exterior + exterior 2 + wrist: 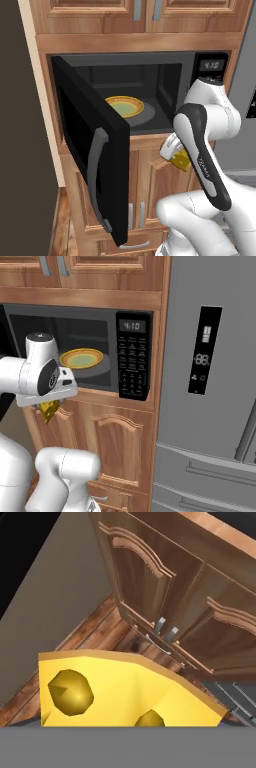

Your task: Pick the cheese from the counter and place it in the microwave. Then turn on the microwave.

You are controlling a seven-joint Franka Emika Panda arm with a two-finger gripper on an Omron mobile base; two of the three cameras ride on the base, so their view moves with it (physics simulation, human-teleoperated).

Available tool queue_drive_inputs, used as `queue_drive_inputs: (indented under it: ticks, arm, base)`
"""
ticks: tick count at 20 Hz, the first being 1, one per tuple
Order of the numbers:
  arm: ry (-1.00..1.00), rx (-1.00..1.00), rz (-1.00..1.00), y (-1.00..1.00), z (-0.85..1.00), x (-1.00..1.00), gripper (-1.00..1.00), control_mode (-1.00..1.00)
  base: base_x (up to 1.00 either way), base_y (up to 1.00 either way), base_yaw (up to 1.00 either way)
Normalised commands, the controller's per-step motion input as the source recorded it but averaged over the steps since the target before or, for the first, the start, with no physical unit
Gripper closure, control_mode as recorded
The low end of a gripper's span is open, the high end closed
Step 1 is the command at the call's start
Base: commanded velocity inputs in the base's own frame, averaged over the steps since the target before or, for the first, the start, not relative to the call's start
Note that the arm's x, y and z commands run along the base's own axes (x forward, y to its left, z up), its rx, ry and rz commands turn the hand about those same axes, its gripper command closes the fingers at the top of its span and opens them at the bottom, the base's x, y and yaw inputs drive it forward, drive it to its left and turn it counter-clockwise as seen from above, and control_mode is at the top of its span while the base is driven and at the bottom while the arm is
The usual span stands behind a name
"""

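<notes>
The cheese (125,692), a yellow wedge with holes, sits close up at the bottom of the hand view. My gripper (178,158) is shut on the cheese (181,161), holding it in the air just below and in front of the microwave (212,67). From the right, the gripper (50,404) and the cheese (48,409) hang under the microwave's (133,356) lower left edge. The microwave door (90,150) stands swung open to the left. A yellow-rimmed plate (124,106) lies inside the cavity. The counter is out of view.
Wooden cabinet doors (117,446) sit below the microwave, and upper cabinets (145,12) are above it. A steel fridge (210,381) stands to the right. The open door juts toward me on the left. A wood floor (95,632) lies below.
</notes>
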Motion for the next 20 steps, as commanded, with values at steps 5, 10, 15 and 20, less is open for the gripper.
queue_drive_inputs:
  ticks: [5, 10, 15, 20]
  arm:
    - [-0.18, 0.02, 0.00, 0.14, 0.00, 0.46, 1.00, -1.00]
    - [-0.17, 0.01, 0.00, 0.11, 0.00, 0.58, 1.00, -1.00]
    - [-0.08, 0.05, 0.00, 0.06, 0.04, 0.63, 1.00, -1.00]
    - [-0.03, 0.04, 0.00, 0.14, 0.06, 0.50, 1.00, -1.00]
  base:
    - [0.00, 0.00, 0.00]
    - [0.00, 0.00, 0.00]
    - [0.00, 0.00, 0.00]
    - [0.00, 0.00, 0.00]
